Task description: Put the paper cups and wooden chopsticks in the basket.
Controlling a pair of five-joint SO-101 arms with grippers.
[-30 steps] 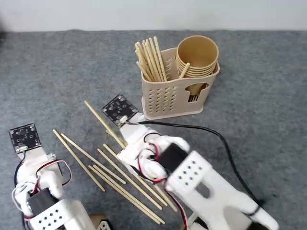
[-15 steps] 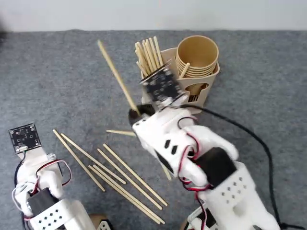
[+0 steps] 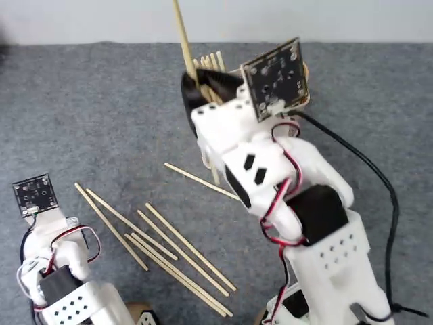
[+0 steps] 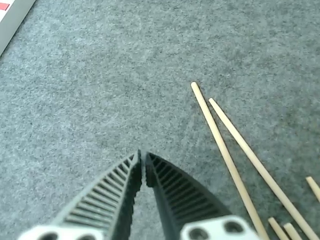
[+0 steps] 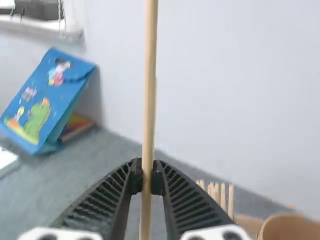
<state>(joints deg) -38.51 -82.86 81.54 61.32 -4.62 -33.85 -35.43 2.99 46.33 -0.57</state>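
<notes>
**Two chopsticks raised over a mostly hidden basket**

In the high view the right arm [image 3: 284, 183] fills the centre and upper middle of the frame and covers nearly all of the basket. Its wrist camera board hides the spot where the paper cups sit. Only the tips of the stored chopsticks [image 3: 211, 61] poke out at the upper centre, just beside the right gripper [image 3: 197, 91].

That gripper is clamped on two wooden chopsticks, one nearly hidden behind the other. The front stick stands nearly upright and runs off the top edge of the frame, so its upper end is cut off. The right wrist view shows the grip plainly: both jaws are pressed against the sticks at the lower centre, and the front one's ends leave the frame at top and bottom. In the lower right corner of that view are a corner of the basket [image 5: 246, 222], a curved piece of a paper cup rim [image 5: 292, 227] and a few chopstick tips. A blue bag [image 5: 42, 107] leans against the pale wall at the left.

On the grey desk [image 3: 88, 101], a group of loose chopsticks [image 3: 169, 250] lies fanned across the lower centre of the high view. One more [image 3: 199, 181] lies slanted just above them, its far end under the right arm.

The left arm [image 3: 47, 237] sits in the lower left corner. The left wrist view shows the left gripper [image 4: 141, 162] with its jaws pressed together on nothing. Two chopstick ends [image 4: 220, 140] lie near it at the right of that frame.
</notes>
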